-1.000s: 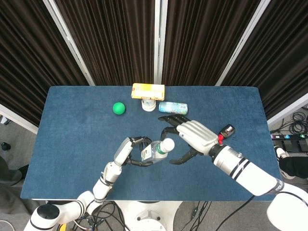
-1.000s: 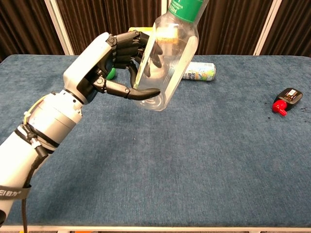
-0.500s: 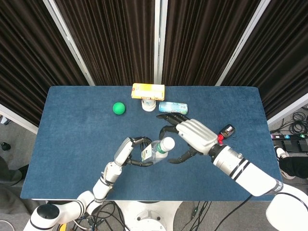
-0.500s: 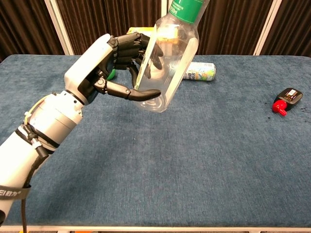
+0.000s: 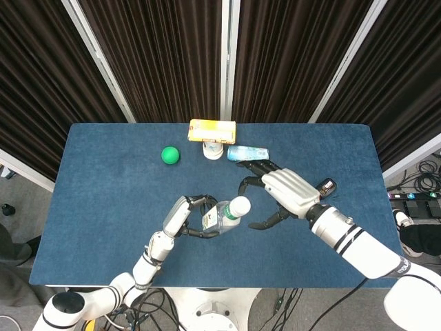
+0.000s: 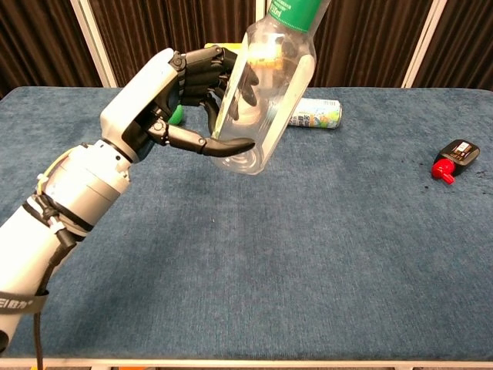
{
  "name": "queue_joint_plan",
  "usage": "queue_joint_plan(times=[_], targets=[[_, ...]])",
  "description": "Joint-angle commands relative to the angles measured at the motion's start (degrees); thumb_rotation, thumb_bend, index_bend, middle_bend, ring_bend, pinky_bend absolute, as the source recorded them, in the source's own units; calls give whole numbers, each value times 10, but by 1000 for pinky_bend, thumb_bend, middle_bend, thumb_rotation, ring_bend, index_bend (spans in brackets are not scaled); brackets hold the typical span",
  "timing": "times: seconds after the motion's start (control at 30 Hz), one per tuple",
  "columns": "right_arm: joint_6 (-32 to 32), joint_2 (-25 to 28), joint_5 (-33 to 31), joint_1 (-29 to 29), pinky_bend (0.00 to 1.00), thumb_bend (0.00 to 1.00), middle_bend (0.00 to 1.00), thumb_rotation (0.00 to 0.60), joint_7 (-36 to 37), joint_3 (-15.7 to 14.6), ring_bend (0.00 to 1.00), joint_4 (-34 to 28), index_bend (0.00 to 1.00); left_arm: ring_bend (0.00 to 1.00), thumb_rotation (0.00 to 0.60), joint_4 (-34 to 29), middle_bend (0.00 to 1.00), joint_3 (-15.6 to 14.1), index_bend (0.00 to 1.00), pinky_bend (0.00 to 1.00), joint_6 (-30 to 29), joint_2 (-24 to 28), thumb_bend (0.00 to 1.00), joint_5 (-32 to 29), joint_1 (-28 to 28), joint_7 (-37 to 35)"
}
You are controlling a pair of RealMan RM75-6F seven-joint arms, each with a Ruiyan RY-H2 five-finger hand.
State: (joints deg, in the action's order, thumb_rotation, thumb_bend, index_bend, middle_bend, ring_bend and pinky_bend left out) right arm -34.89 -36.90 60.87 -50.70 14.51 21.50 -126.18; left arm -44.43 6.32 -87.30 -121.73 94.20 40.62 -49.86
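Note:
My left hand [image 5: 180, 219] grips a clear plastic bottle [image 5: 222, 214] with a green label and a white cap, held tilted above the blue table [image 5: 103, 186]. In the chest view the same left hand [image 6: 166, 100] wraps the bottle's [image 6: 266, 85] lower body, and the cap is cut off by the top edge. My right hand [image 5: 286, 195] hovers just right of the cap with fingers spread, holding nothing and apart from the bottle. The chest view does not show the right hand.
At the back of the table lie a green ball [image 5: 170, 155], a yellow box [image 5: 212, 130], a small white cup [image 5: 213, 150] and a can on its side [image 5: 248, 152]. A black-and-red object [image 6: 454, 158] lies at the right.
My right hand has drawn back to the right, away from the bottle cap. The left hand and bottle have barely moved.

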Motion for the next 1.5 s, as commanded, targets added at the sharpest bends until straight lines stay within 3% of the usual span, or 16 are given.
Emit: queue_joint_plan(times=[0.03,0.8,1.07,1.5], targets=[[0,0,3,1,0,26,51,546,1,1,0,-2,381,497,600,0,574,-1,562,578,1,-1,380,-1,-1,0],[3,-9,37,1,0,26,51,547,8,6,0,-16,381,497,600,5,574,-3,562,578,6,-3,379,-3,-1,-3],[-23,-19,17,4,0,26,50,546,0,5,0,0,376,496,600,2,574,-3,563,578,2,-1,379,-1,-2,-3],[-12,-8,11,7,0,26,51,546,-2,1,0,-3,375,496,600,3,574,-2,564,578,4,-1,380,-2,-1,-1]])
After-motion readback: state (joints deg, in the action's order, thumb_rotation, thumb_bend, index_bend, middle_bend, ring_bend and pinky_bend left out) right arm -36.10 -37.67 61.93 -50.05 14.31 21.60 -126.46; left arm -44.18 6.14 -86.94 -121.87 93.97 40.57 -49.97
